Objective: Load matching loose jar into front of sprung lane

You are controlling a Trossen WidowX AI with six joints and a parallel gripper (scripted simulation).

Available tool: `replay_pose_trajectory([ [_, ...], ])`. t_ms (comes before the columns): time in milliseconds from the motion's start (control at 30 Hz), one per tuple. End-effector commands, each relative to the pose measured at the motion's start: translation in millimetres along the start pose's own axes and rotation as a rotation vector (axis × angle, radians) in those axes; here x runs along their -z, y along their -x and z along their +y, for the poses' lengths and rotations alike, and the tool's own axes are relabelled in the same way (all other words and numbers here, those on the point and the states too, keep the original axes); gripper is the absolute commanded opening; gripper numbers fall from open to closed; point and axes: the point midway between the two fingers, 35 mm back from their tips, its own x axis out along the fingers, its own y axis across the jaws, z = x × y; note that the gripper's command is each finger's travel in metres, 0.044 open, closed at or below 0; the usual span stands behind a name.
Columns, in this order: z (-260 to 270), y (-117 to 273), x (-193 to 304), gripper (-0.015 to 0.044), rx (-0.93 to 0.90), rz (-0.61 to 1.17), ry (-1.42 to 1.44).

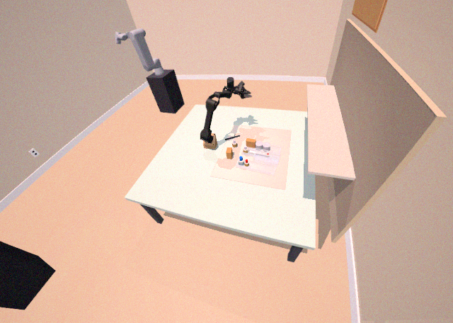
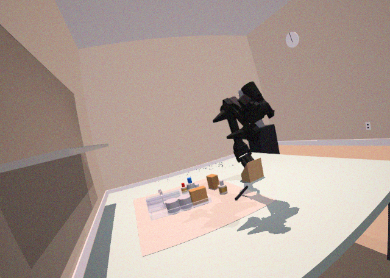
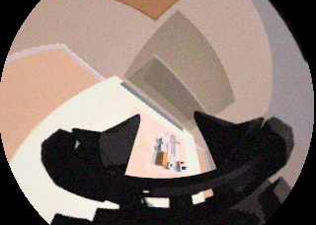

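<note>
Hanging high above the worktop (image 1: 182,188) (image 2: 314,180) (image 3: 74,121), the black pincer (image 1: 248,94) (image 2: 220,129) (image 3: 168,114) is wide open, and nothing is between its fingers. The arm (image 1: 208,118) (image 2: 241,147) stands near the worktop's edge which is opposite to the shelf (image 1: 329,129).

The loose jar (image 1: 234,144) (image 2: 222,188), with pale cap and brown band, stands upright on the pink mat (image 1: 270,180) (image 2: 163,237), between the arm's base and the clear tray (image 1: 268,167) (image 2: 157,217). It is outside of the tray, on the side toward the arm's edge. The jar of same look (image 1: 245,150) stands inside the tray, at the lane's end which is nearer to this edge.

Beside that lane, on the side away from the blue-capped jar (image 1: 241,161) (image 2: 189,185) and the red-capped jar (image 1: 246,163) (image 2: 183,188), one orange box (image 1: 250,142) (image 2: 198,195) and two pale round tins make a row. Another orange box (image 1: 229,153) (image 2: 212,181) stands upright near the loose jar, and a black pen (image 1: 232,137) (image 2: 241,193) is lying near this jar too.
</note>
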Motion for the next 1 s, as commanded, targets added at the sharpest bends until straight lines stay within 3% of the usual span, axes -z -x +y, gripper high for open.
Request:
replay_pose_trajectory([
  [0, 0, -1, 0, 0.0426, -0.003, -0.001, -0.002],
  [233, -9, -52, 33, 0.0440, -0.151, 0.021, -0.086],
  [467, -6, -86, 106, 0.0440, -0.400, 0.184, -0.201],
  [967, -23, -68, 256, 0.0440, -0.635, 0.756, -0.455],
])
